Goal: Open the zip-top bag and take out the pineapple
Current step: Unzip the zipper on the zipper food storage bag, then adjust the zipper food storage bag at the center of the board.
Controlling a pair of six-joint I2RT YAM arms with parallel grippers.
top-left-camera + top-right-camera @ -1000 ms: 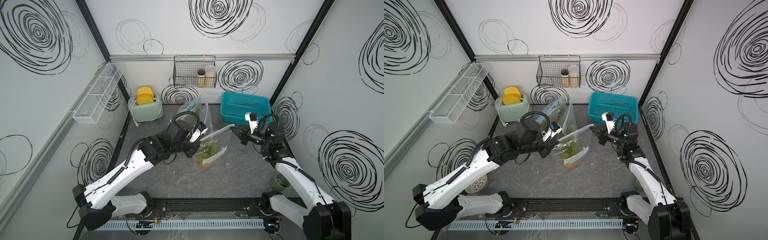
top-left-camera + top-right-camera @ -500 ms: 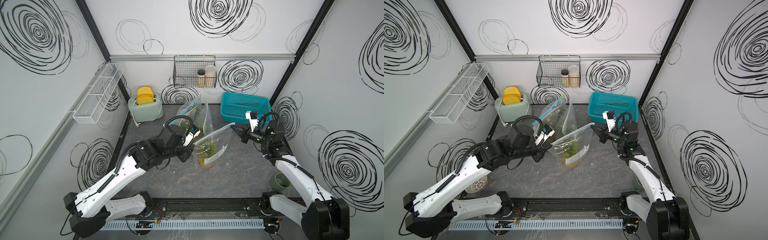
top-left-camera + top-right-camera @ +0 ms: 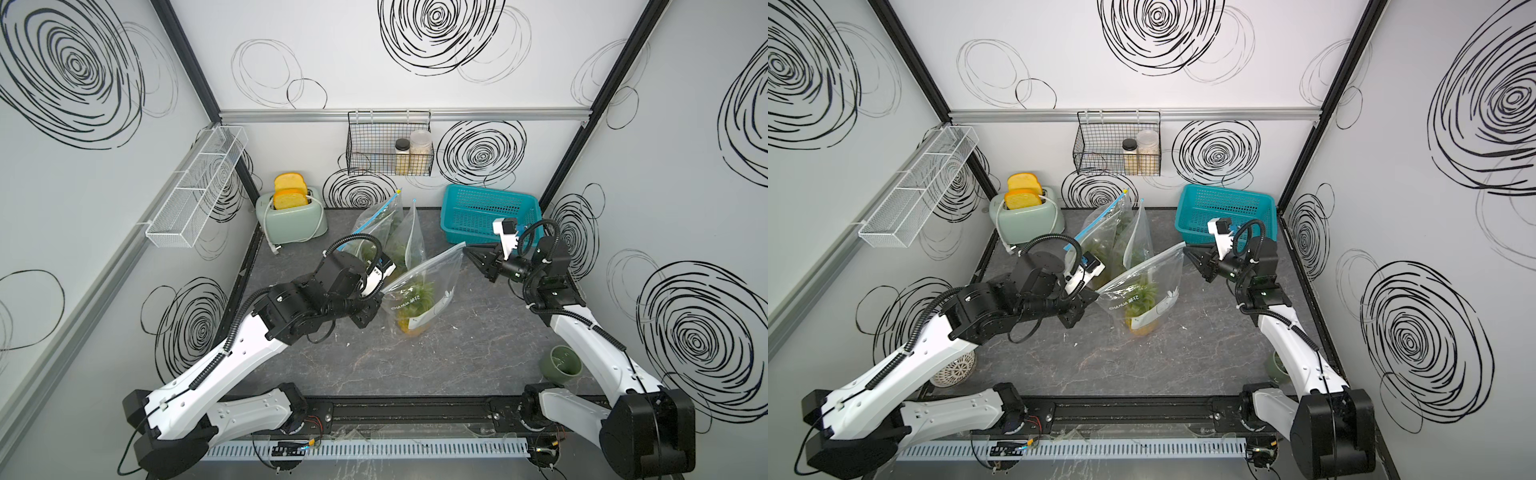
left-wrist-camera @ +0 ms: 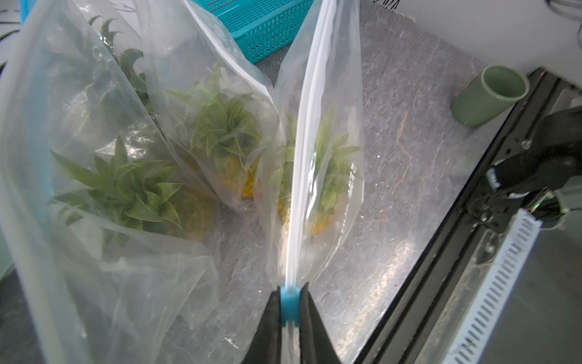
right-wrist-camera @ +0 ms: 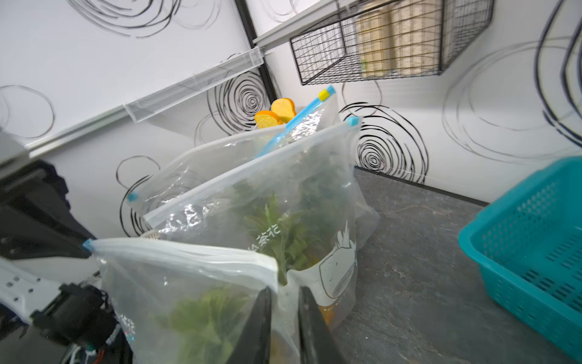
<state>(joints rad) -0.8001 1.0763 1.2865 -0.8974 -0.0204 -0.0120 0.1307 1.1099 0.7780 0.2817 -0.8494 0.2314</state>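
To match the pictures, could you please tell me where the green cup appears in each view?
In a top view: green cup beside the right arm, near its base.
In a top view: green cup partly behind that arm.
Left wrist: green cup beyond the zip-top bag.
Right wrist: not in it.
Shared landmark: teal basket.

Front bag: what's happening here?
Both arms are at the front bag, with the pineapple inside it. The left end effector has the blue slider between its fingers at one end of the zip. The right end effector has its fingers apart around the opposite top corner. Whether the zip has parted isn't clear.
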